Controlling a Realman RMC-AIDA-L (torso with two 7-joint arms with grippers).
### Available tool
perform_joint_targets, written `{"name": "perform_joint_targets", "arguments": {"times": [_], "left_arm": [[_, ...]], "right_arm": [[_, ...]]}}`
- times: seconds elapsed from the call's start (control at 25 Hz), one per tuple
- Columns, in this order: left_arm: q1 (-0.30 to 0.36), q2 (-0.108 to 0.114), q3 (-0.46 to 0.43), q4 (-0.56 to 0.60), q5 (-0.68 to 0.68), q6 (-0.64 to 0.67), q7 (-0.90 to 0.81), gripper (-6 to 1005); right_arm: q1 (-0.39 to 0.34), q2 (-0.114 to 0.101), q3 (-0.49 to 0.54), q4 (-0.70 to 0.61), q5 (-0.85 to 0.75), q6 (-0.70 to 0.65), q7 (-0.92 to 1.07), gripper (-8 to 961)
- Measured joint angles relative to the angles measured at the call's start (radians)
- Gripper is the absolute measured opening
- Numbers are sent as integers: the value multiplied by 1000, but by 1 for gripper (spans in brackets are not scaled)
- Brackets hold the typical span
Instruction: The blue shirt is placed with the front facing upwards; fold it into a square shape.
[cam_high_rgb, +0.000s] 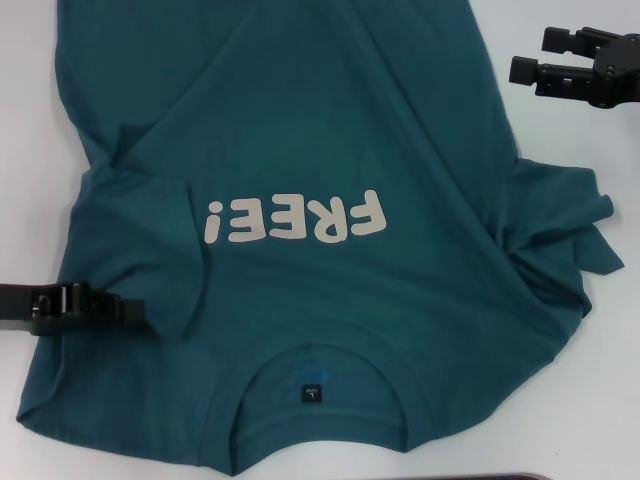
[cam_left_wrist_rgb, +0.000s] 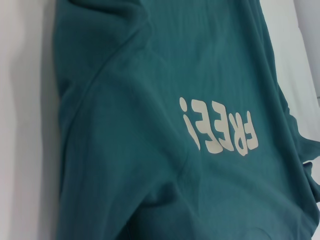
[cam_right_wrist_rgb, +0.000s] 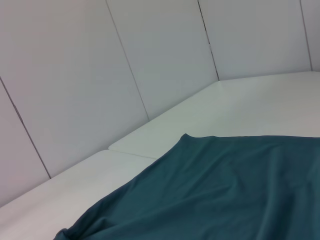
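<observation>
Lying nearest: ribbed collar (cam_high_rgb: 325, 425) with dark neck label (cam_high_rgb: 312, 393), belonging to blue shirt (cam_high_rgb: 330, 130) spreading front-up across white table (cam_high_rgb: 30, 120), off-white lettering (cam_high_rgb: 295, 218) mid-chest. Bunching at right sleeve (cam_high_rgb: 560, 225); left sleeve (cam_high_rgb: 150, 250) folding inward. Hovering at near-left shirt edge: left gripper (cam_high_rgb: 140, 315), fingers' state impossible to tell. Hanging far right over bare table: right gripper (cam_high_rgb: 530, 57), fingers spreading apart, holding nothing. Standing beyond: pale panelled wall (cam_right_wrist_rgb: 100, 65).
</observation>
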Motion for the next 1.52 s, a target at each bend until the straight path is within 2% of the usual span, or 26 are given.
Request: {"name": "perform_joint_targets", "arguments": {"times": [0.36, 0.8, 1.04, 1.16, 1.4, 1.52], "left_arm": [[-19, -19, 22, 3, -3, 29, -11, 32], [-38, -60, 61, 2, -9, 57, -30, 32], [-32, -59, 53, -59, -31, 84, -32, 31], [-23, -46, 52, -92, -32, 81, -37, 32], [-10, 7, 33, -100, -25, 46, -39, 36], [0, 21, 33, -83, -16, 7, -39, 38]], "right_arm": [[-2, 0, 0, 0, 0, 0, -1, 907], [-6, 0, 0, 0, 0, -1, -15, 906], [-6, -1, 0, 0, 0, 0, -18, 905], [-7, -2, 1, 0, 0, 0, -20, 905], [-6, -1, 7, 0, 0, 1, -21, 904], [-4, 0, 9, 0, 0, 1, -21, 904]]}}
